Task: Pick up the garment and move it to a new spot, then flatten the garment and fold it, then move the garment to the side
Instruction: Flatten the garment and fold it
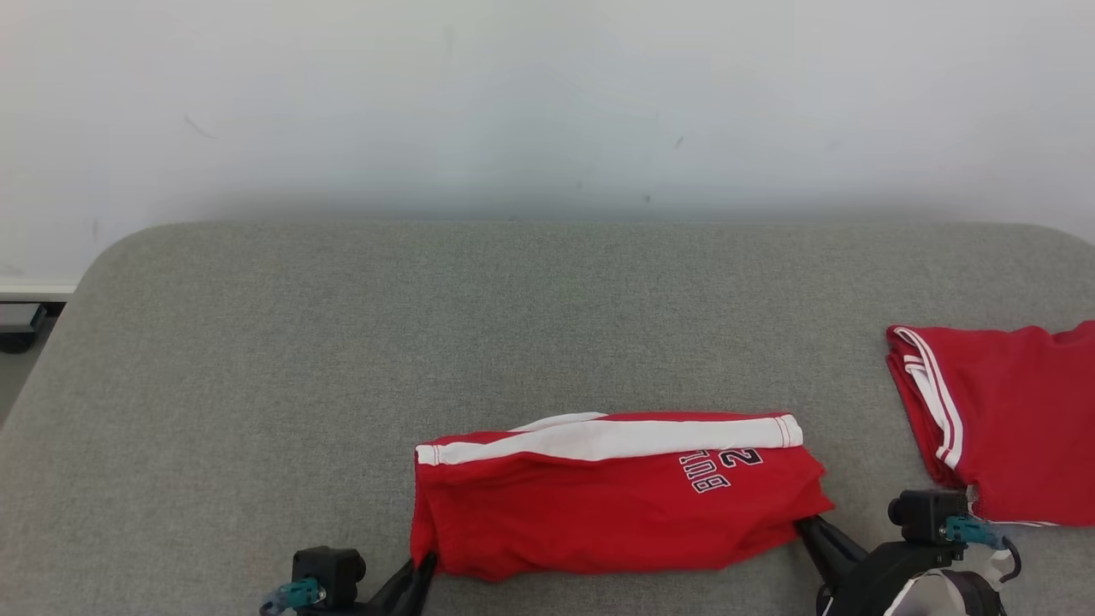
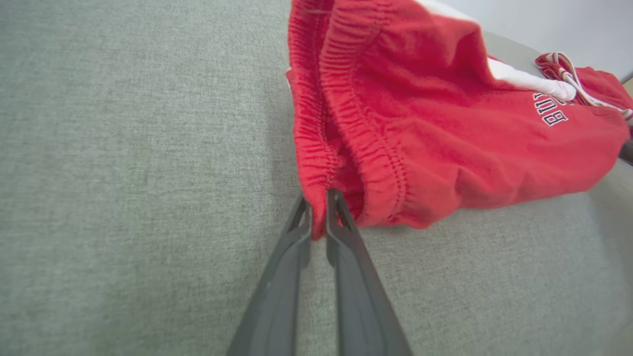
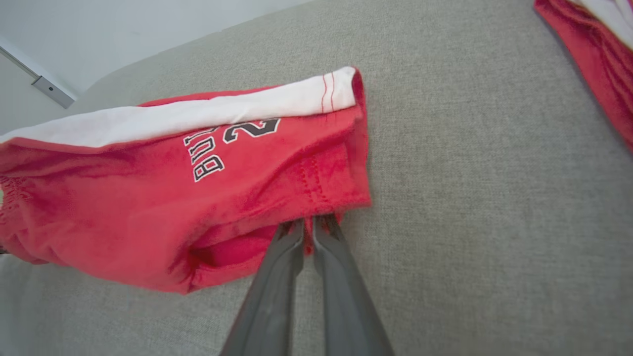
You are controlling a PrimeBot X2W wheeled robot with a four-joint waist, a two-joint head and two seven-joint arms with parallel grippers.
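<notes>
Garment (image 1: 616, 500), red shorts, sits left of 2nd red garment (image 1: 1009, 419), looks folded in half. L gripper (image 2: 316, 212) & R gripper (image 3: 307, 227) each clamped on an end. Left: move it aside.

A second red garment (image 1: 1009, 419) ran off the head view's right edge; a white band (image 1: 616, 438) partly hid lettering (image 1: 725, 470) on the shorts (image 1: 599, 518).

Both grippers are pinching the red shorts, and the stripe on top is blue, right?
Not quite. The stripe is white, not blue, as the head view shows. The left gripper and right gripper do both pinch the red shorts.
</notes>
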